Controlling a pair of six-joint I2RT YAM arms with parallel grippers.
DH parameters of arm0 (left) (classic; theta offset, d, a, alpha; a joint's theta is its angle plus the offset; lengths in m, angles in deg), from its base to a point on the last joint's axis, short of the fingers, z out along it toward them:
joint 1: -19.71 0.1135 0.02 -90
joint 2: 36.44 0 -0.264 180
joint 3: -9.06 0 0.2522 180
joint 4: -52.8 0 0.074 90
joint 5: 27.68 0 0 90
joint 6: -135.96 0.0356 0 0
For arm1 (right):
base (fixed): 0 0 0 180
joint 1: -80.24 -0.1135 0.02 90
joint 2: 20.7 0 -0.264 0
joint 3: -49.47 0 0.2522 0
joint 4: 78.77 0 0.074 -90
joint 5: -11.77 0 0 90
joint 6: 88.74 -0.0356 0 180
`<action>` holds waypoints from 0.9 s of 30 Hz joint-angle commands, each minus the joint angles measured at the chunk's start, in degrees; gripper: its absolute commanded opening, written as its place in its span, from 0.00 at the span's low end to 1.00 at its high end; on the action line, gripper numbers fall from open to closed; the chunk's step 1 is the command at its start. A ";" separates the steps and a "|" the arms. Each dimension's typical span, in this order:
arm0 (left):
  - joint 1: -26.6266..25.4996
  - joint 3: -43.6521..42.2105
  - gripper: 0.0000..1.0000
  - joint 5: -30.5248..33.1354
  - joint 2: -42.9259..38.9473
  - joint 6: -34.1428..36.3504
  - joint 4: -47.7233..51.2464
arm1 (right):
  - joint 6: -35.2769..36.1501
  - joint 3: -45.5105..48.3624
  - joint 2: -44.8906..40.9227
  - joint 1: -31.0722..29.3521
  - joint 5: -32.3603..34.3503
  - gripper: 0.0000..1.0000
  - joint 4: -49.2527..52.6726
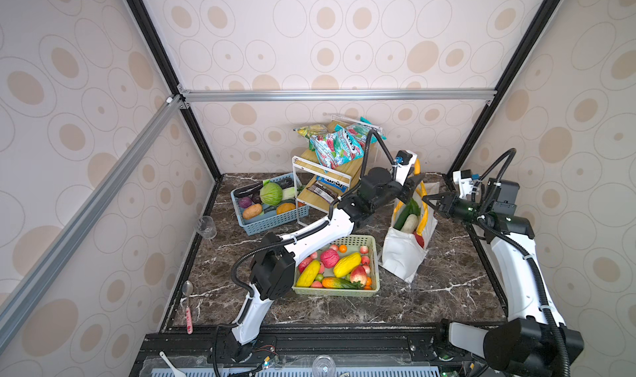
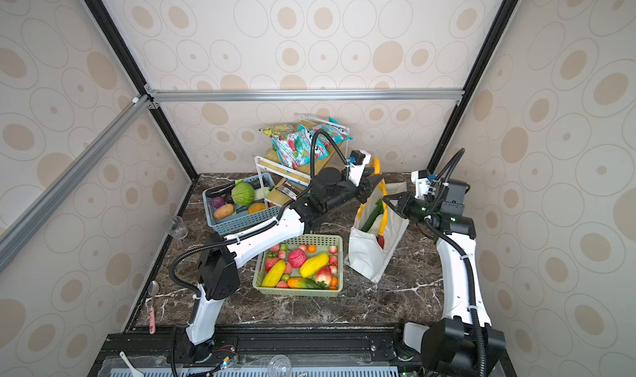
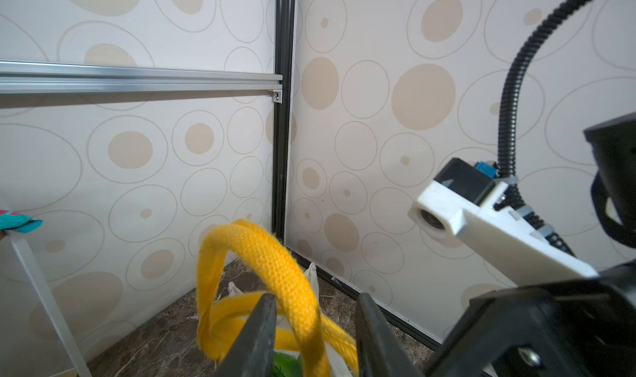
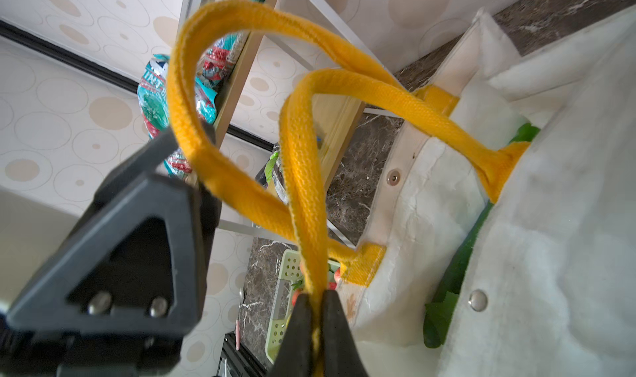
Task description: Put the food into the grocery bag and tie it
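Seemingly, grocery bag (image 1: 401, 251) hides some food (image 1: 407, 217).

1. The bag (image 4: 516, 255) is soft white cloth, a bit fuzzy.
2. Its handles (image 4: 303, 172) are thick yellow woven cloth, rough.
3. The snaps (image 4: 478, 300) on the bag are shiny metal.
4. The table (image 1: 447, 289) looks like dark, smooth stone.
5. The green basket (image 1: 335, 291) is dull plastic.
6. The shelf board (image 4: 337, 124) is pale wood.
7. The snack packs (image 1: 335, 145) are shiny and crinkly.
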 commanded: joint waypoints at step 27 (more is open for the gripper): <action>5.63 14.51 0.39 -26.19 4.85 3.06 15.43 | 4.38 -1.32 5.32 -2.16 -10.24 0.26 -13.67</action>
